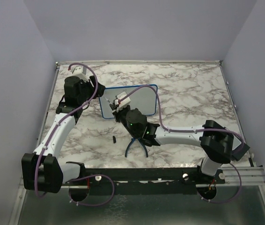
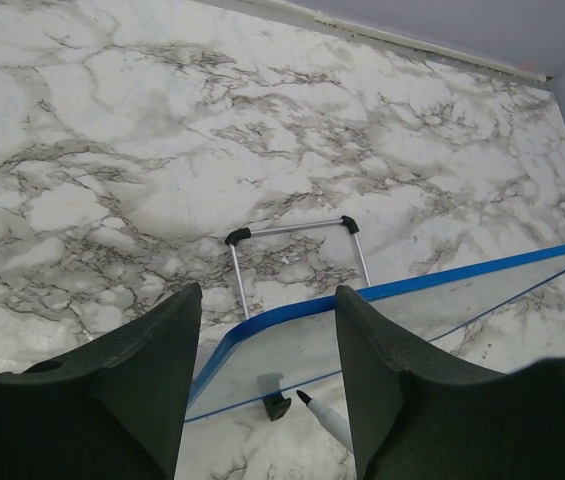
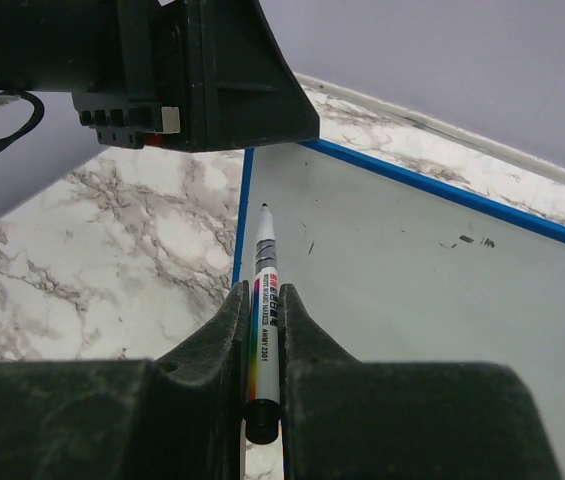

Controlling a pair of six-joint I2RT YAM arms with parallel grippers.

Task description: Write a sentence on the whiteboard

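Note:
The whiteboard (image 1: 139, 99), blue-framed, stands tilted at mid-table; it also shows in the left wrist view (image 2: 392, 325) and the right wrist view (image 3: 412, 290). No written sentence shows on it, only a few small black specks (image 3: 467, 240). My right gripper (image 1: 117, 107) is shut on a white marker (image 3: 265, 255), uncapped, with its tip at the board's left edge (image 2: 307, 398). I cannot tell if the tip touches. My left gripper (image 2: 269, 295) is open, its fingers straddling the board's upper left corner; in the top view it (image 1: 99, 93) is just left of the board.
Blue-handled pliers (image 1: 136, 146) lie under my right arm near the front. A small black cap (image 1: 114, 139) lies on the marble table (image 1: 193, 93) left of them. The board's wire stand (image 2: 292, 232) with black feet sits behind it. Walls close in the table on three sides.

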